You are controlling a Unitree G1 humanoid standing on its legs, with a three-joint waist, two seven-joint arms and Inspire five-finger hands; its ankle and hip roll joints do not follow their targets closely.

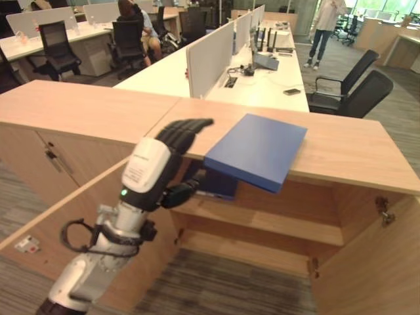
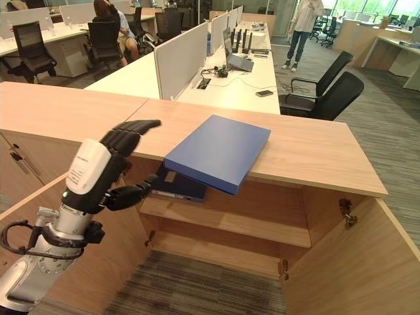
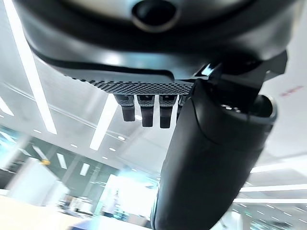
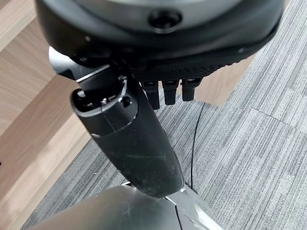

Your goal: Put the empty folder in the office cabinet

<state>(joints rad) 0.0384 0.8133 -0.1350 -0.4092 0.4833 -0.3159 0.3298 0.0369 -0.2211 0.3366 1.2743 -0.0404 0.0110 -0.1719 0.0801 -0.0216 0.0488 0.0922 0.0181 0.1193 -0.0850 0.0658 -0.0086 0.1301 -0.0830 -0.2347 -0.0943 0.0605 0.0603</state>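
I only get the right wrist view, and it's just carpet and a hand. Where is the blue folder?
Observer: The blue folder lies on the cabinet top, with its near corner sticking out past the front edge.
Operator: Is a hand holding it?
Observer: No. The left hand is raised just to the folder's left with its fingers straight, not gripping it.
Operator: Is the cabinet open?
Observer: Yes. The cabinet doors stand open, so the shelf inside shows.
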